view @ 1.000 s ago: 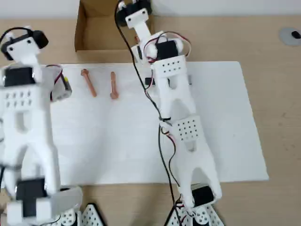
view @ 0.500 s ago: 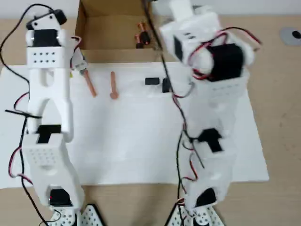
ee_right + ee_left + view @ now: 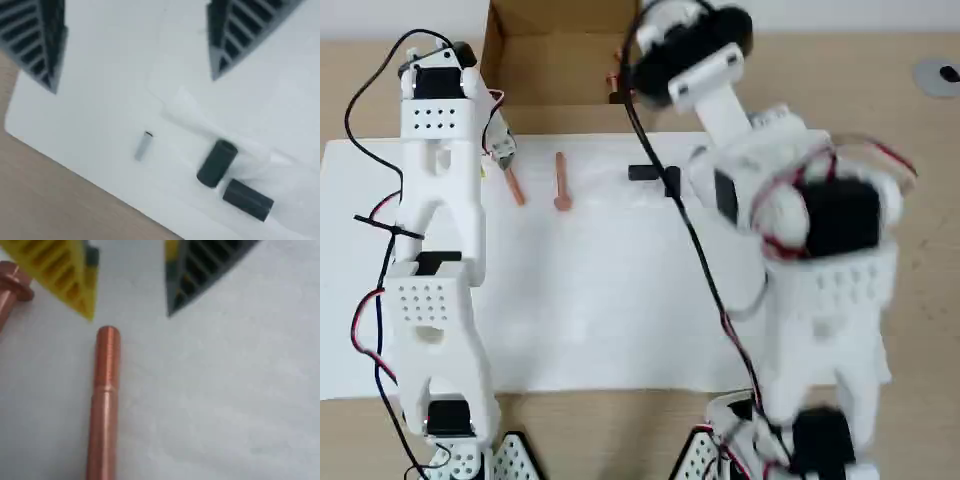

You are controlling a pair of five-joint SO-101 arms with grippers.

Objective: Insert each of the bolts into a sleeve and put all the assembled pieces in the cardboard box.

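The bolt (image 3: 102, 405) lies flat on the white sheet (image 3: 240, 390), its narrow end just short of the gap between the open jaws of the left gripper (image 3: 130, 314) and nearer the yellow finger. Its long shaft runs away from the jaws. It looks like solid copper-coloured metal: stiff, smooth and round. It should therefore be heavy for its size but apt to roll or slide out of a loose pinch. The surest hold is probably across the plain shaft well back from the tip, which leaves the narrow end free to enter a sleeve. A second bolt (image 3: 11, 290) shows its flanged head outside the yellow finger. The right gripper (image 3: 134, 80) hangs with its jaws spread wide and empty. Well beyond its fingertips lie one sleeve (image 3: 216, 163) and the other sleeve (image 3: 247, 200), close together. They are short dark tubes, likely light and free to roll, so they want steadying. A small grey pin (image 3: 144, 146) lies nearer the jaws. The cardboard box (image 3: 535, 60) stands past the sheet and seems to hold two finished pieces (image 3: 616, 85), though that is hard to make out.
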